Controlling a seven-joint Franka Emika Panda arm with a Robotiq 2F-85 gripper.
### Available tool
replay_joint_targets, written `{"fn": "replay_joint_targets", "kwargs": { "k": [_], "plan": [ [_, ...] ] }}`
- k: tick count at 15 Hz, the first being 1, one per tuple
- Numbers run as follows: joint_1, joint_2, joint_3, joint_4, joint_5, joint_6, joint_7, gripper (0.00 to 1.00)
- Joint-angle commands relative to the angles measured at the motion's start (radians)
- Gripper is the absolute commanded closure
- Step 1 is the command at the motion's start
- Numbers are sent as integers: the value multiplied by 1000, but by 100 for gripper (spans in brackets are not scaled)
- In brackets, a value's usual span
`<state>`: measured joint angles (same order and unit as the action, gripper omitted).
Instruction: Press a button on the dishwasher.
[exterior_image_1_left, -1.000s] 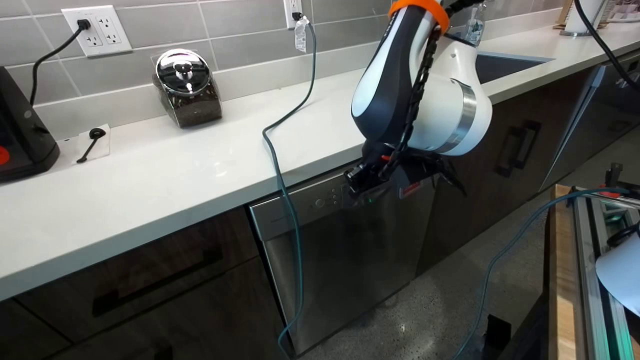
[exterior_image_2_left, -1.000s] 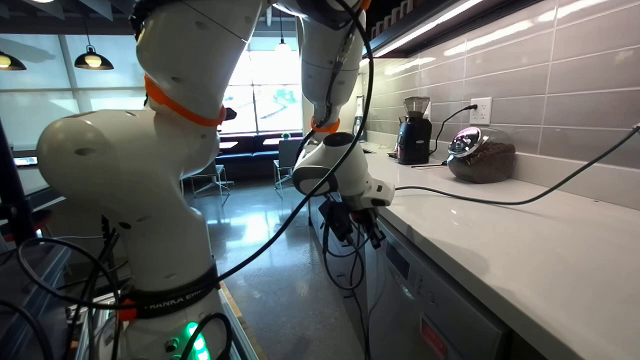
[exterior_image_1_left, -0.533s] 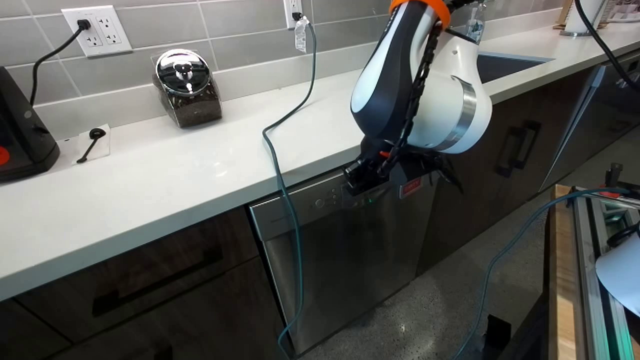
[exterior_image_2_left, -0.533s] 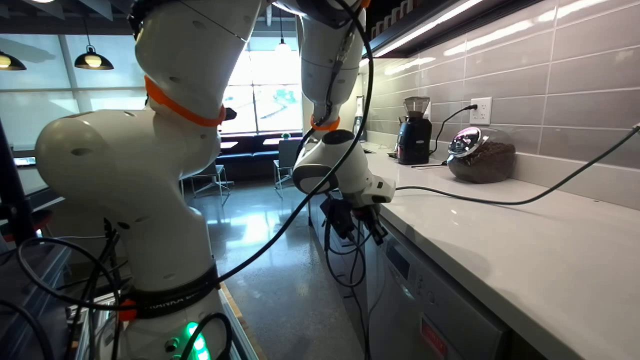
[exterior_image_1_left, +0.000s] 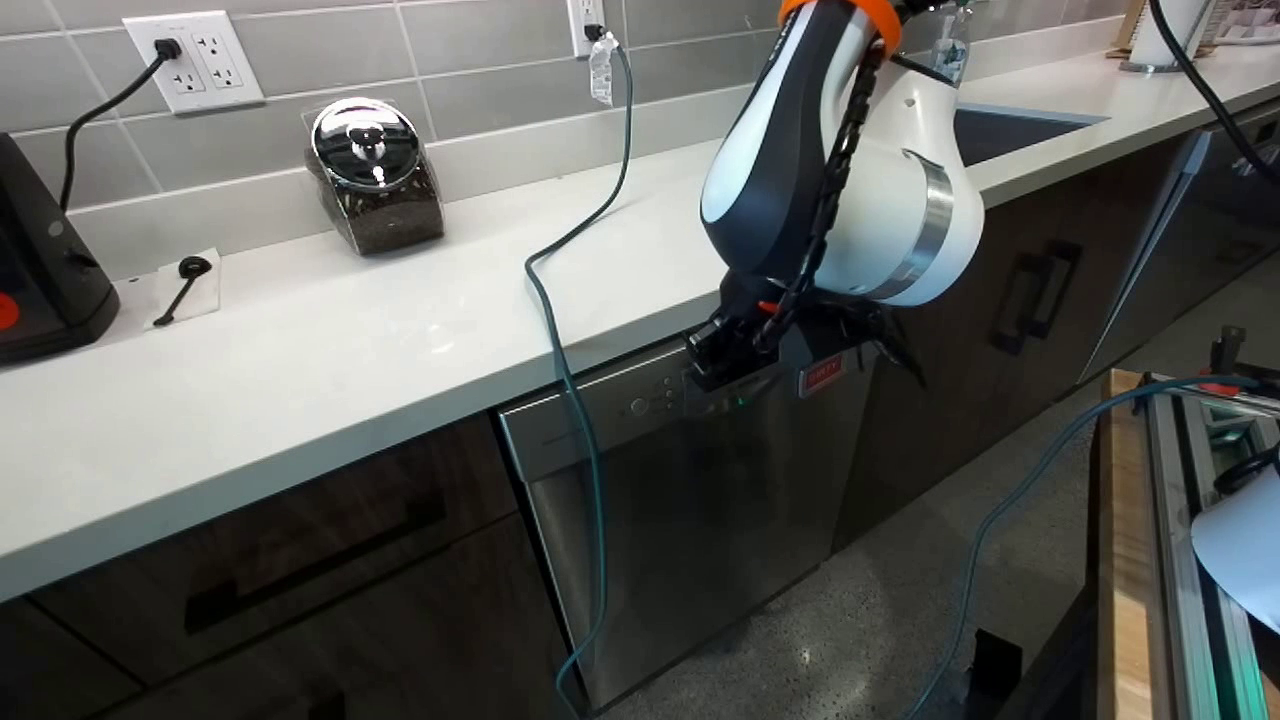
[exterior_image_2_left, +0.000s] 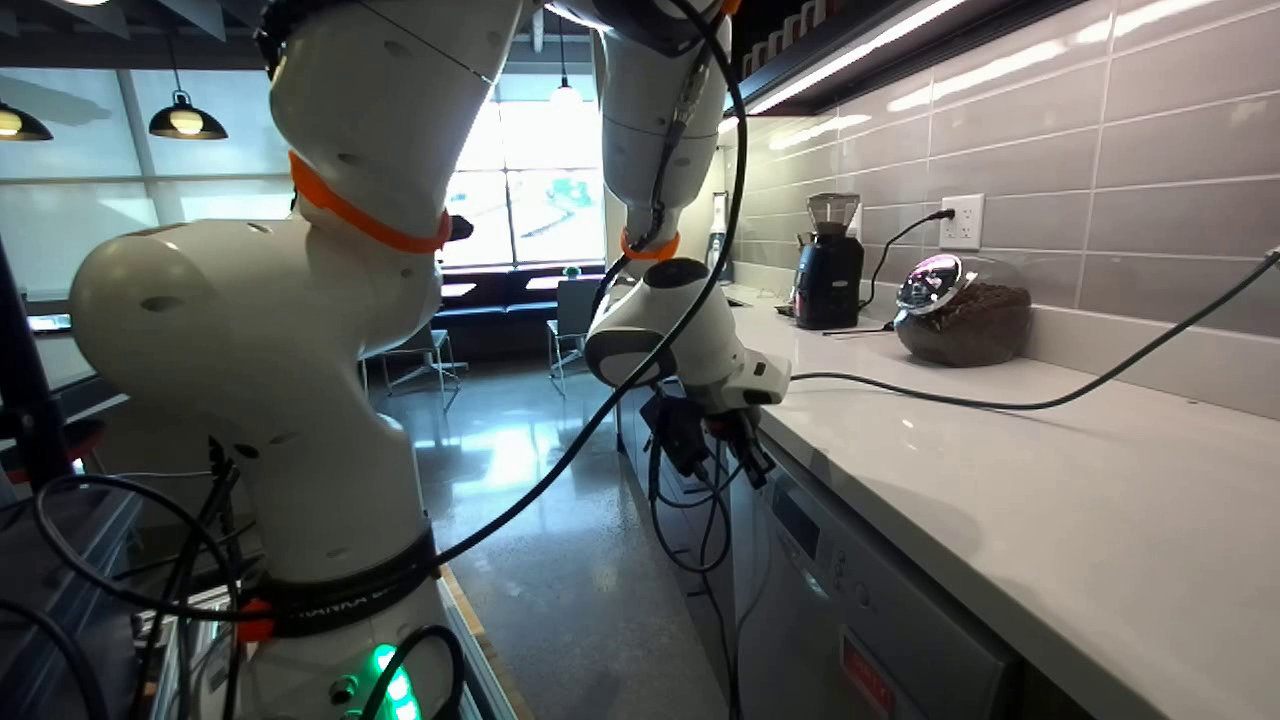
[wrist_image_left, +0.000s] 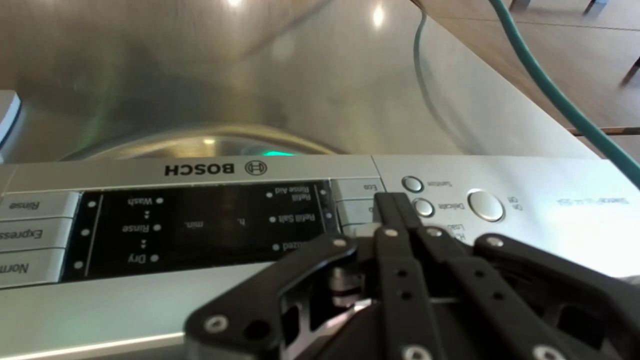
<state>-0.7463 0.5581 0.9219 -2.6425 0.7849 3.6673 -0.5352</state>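
The dishwasher (exterior_image_1_left: 715, 520) has a wide grey metal front with a control strip on top; it shows in both exterior views (exterior_image_2_left: 900, 600). In the wrist view its strip appears upside down, with a dark display (wrist_image_left: 210, 225), flat rectangular buttons such as Eco (wrist_image_left: 357, 189), small round Sanitize (wrist_image_left: 412, 184) and Delicate (wrist_image_left: 423, 207) buttons and a larger round On/Off button (wrist_image_left: 486, 205). My gripper (wrist_image_left: 396, 197) is shut and empty. Its tips overlap the second rectangular button below Eco, beside Delicate; I cannot tell whether they touch. In the exterior views the gripper (exterior_image_1_left: 708, 365) is at the strip, below the counter edge.
The white counter (exterior_image_1_left: 400, 360) overhangs the dishwasher. A teal cable (exterior_image_1_left: 590, 450) hangs over its front, left of the gripper. A red label (exterior_image_1_left: 822, 376) is on the front. A jar (exterior_image_1_left: 375, 180) and a grinder (exterior_image_2_left: 828, 270) stand on the counter.
My gripper has risen slightly over the last second, and more of the red label shows in an exterior view. Over the last half second almost nothing moves.
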Motion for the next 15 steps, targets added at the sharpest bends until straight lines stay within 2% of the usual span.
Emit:
{"fn": "replay_joint_targets", "kwargs": {
  "k": [1,15],
  "plan": [
    [-15,20,18,-6,-22,30,21,100],
    [5,48,1,33,-16,34,20,100]
  ]
}}
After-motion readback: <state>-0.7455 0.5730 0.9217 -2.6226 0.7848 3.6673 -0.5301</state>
